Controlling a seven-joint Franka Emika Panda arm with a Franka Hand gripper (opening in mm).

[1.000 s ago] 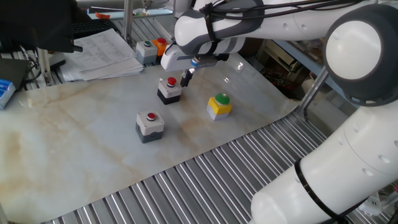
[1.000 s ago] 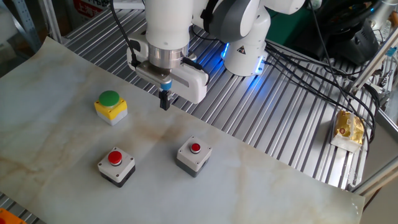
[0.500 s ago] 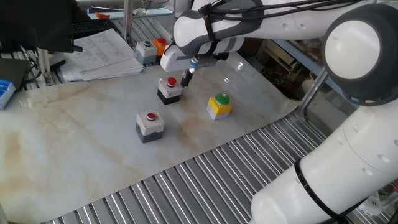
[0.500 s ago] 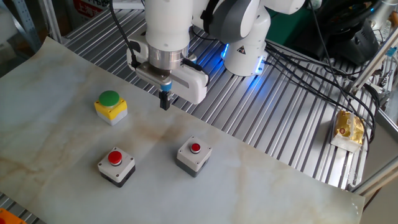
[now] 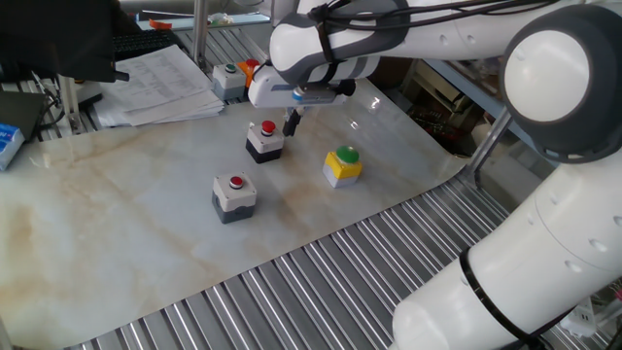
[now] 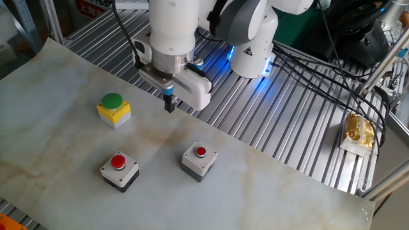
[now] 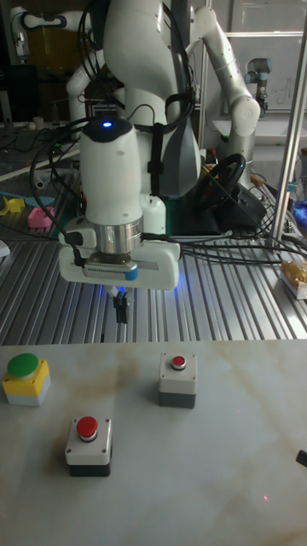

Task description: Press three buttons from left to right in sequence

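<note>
Three button boxes stand on the marble sheet. A light-grey box with a red button is one. A second grey red-button box stands apart from it. The yellow box with a green dome is the third. My gripper hangs above the sheet, pointing down, between the yellow box and the grey boxes. It touches none of them. Its fingertips show as one narrow dark tip with no gap, shut on nothing.
A grey box with a small green button and an orange box sit beside a paper stack past the sheet's far edge. The robot base, cables and a yellow packet rest on the slatted metal table.
The gripper's hand has turned and shifted slightly over the sheet. The button boxes have not moved.
</note>
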